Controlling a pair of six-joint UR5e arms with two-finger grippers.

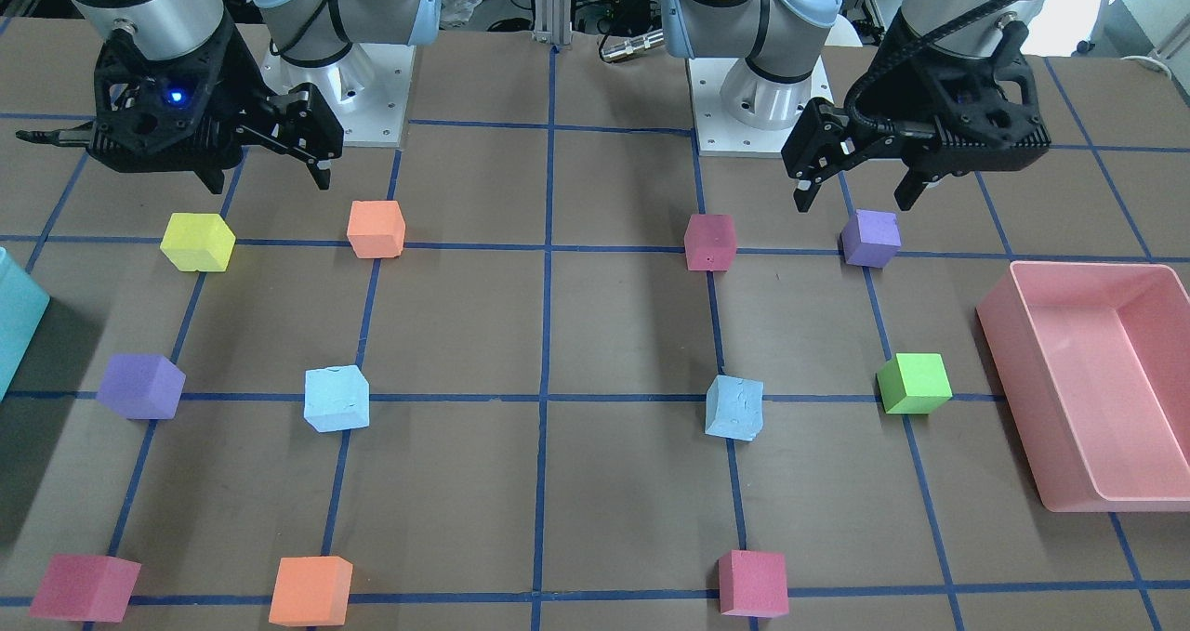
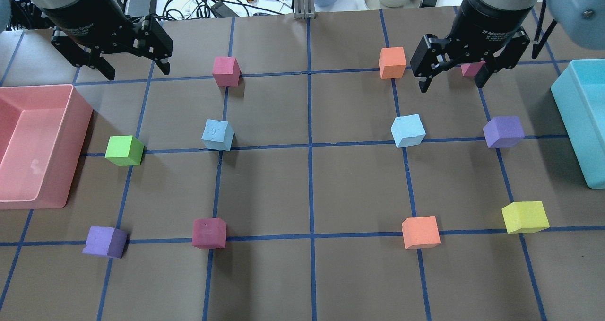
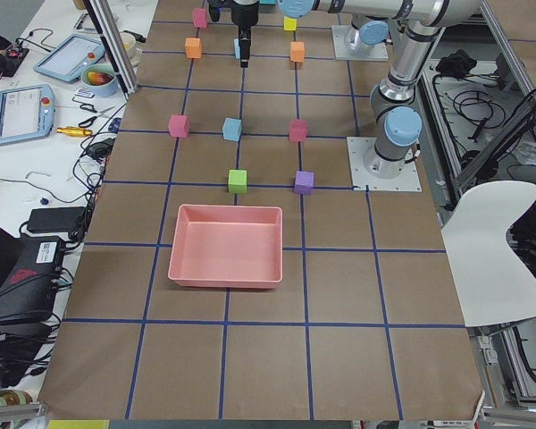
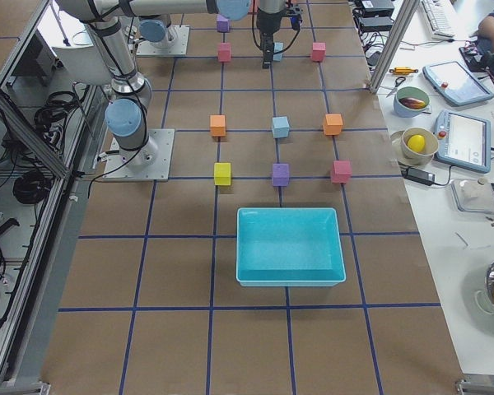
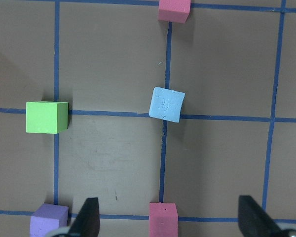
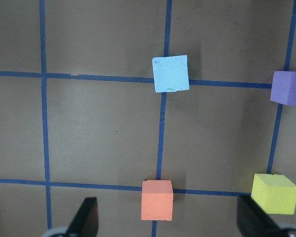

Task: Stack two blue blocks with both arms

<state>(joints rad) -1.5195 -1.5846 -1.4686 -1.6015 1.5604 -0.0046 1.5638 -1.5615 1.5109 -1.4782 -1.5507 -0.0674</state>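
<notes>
Two pale sky-blue blocks sit apart on the brown table, one on my left side (image 2: 218, 135) (image 1: 734, 407) and one on my right side (image 2: 408, 130) (image 1: 337, 399). My left gripper (image 2: 137, 73) (image 1: 853, 199) hangs open and empty above the table, short of the left block. My right gripper (image 2: 451, 84) (image 1: 268, 183) is open and empty above the table, short of the right block. The left wrist view shows the left block (image 5: 166, 104) ahead of the open fingers (image 5: 89, 217). The right wrist view shows the right block (image 6: 170, 73) ahead of the open fingers (image 6: 89, 215).
A pink bin (image 2: 71, 122) stands at the left edge, a teal bin (image 2: 567, 108) at the right edge. Green (image 2: 124, 150), purple (image 2: 503, 132), orange (image 2: 420, 232), yellow (image 2: 524, 217) and magenta (image 2: 209, 232) cubes sit on the grid around the blue blocks.
</notes>
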